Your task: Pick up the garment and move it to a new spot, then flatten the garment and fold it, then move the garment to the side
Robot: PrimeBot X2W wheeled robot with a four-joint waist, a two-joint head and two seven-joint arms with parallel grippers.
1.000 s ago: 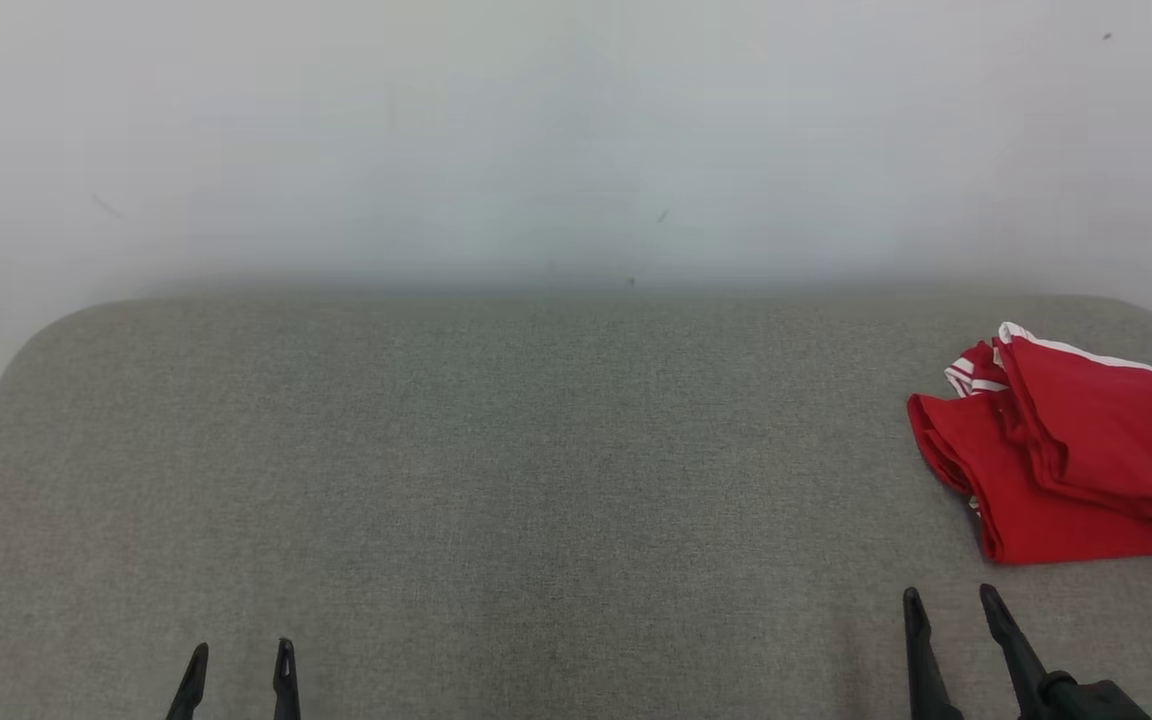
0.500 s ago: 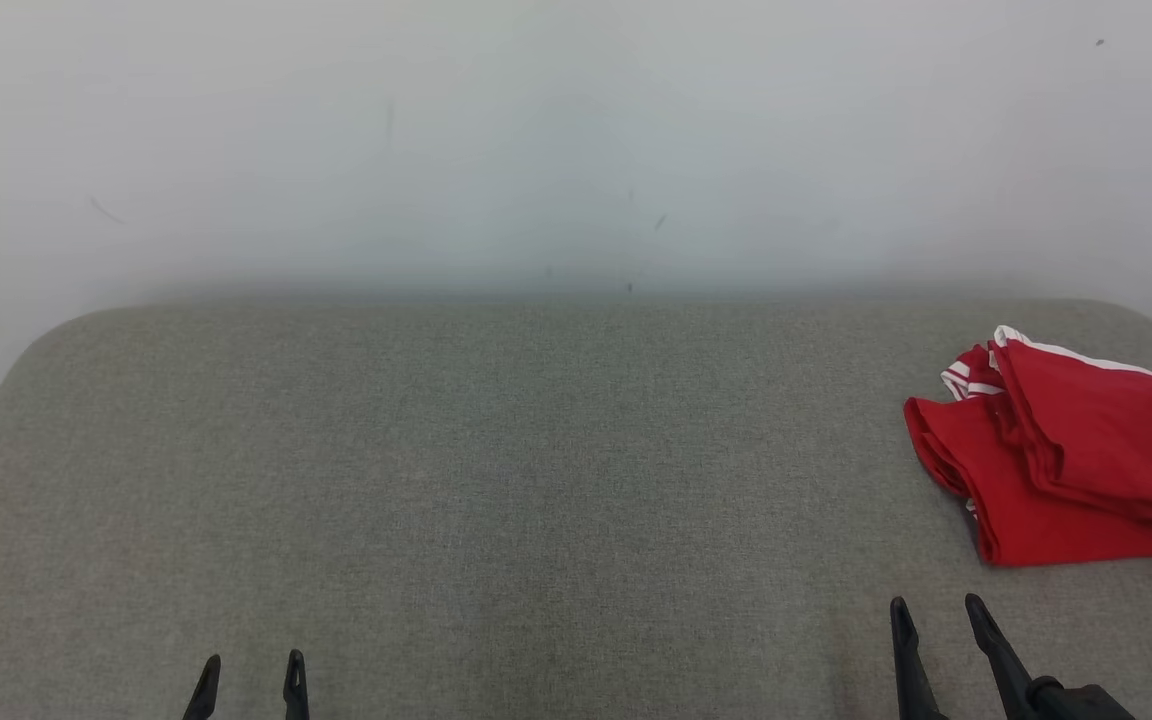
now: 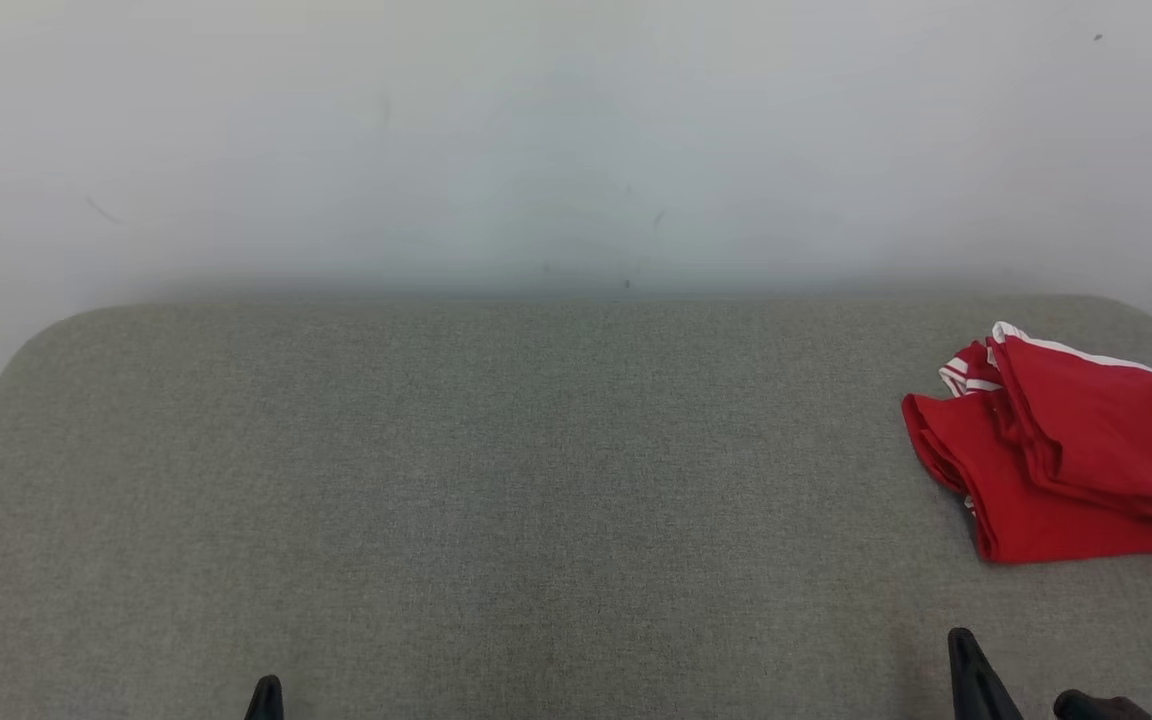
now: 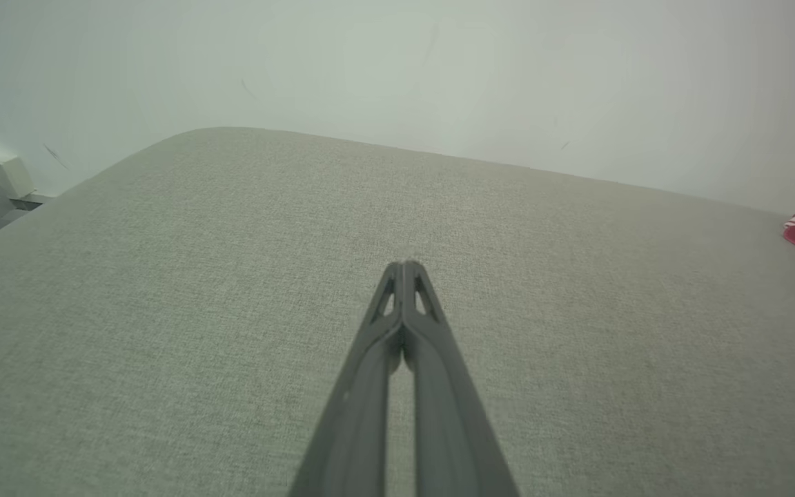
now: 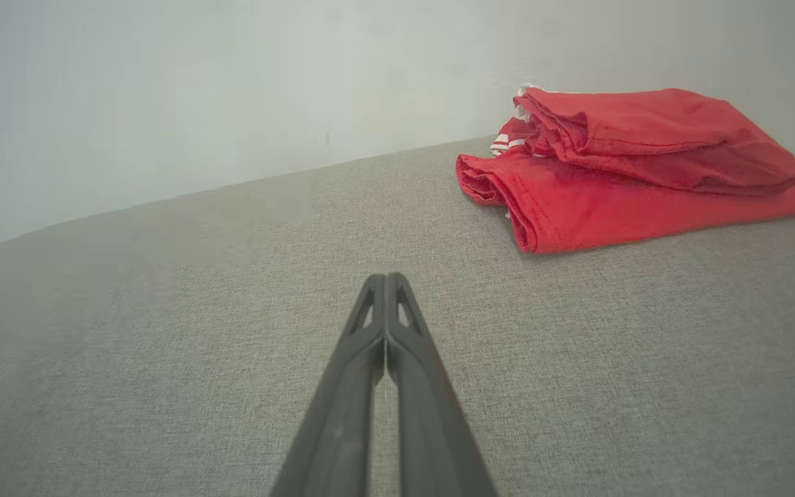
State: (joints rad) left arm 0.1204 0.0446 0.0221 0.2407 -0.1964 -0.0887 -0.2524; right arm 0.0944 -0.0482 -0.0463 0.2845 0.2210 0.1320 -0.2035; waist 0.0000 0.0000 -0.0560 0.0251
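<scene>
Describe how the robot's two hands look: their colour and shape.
The left hand and the right hand look alike. Each has two long, slim, dark grey fingers that taper to a point. Near each tip there is a small triangular cut-out. They are plain, without markings.

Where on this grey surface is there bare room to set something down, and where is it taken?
Bare: the whole stretch of the grey surface from its left edge across to the folded red garment, wall behind, left gripper and right gripper at the near edge. Crowded: the far right corner, under the garment.
</scene>
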